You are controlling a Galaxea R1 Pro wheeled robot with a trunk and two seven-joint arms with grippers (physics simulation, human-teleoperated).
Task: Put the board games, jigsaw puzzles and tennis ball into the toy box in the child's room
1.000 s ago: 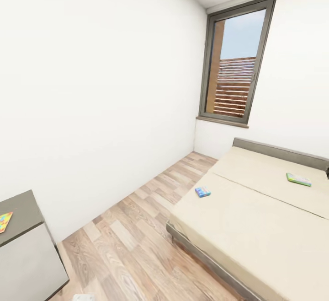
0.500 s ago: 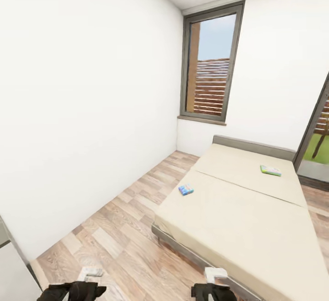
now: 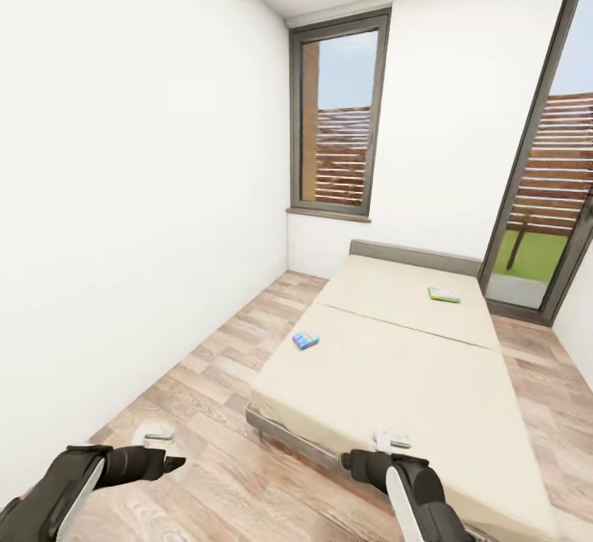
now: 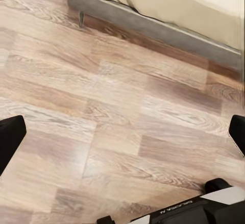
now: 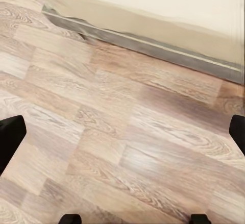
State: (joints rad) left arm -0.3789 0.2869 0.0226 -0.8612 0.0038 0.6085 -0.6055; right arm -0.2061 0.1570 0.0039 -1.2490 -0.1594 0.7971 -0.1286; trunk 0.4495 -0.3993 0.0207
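Observation:
Two board games lie on the beige bed [image 3: 395, 377]: a small blue one [image 3: 305, 340] near its left edge and a flat green one [image 3: 443, 295] farther back by the headboard. My left gripper [image 3: 171, 463] hangs low over the wood floor, left of the bed's foot. The right gripper [image 3: 352, 461] is just in front of the bed's foot. Both are open and hold nothing. In the left wrist view the black fingers [image 4: 10, 137] stand wide apart over bare floor, and in the right wrist view the fingers [image 5: 10, 136] do the same.
The grey bed frame [image 4: 153, 27] runs along the floor ahead of both grippers. A white wall closes the left side, with a strip of wood floor [image 3: 222, 361] between it and the bed. A tall window [image 3: 339, 118] and a glass door [image 3: 548, 188] stand behind.
The camera has swung right: the grey table with the colourful puzzle left the picture at the left, the glass door came in at the right, and both arms now show at the bottom.

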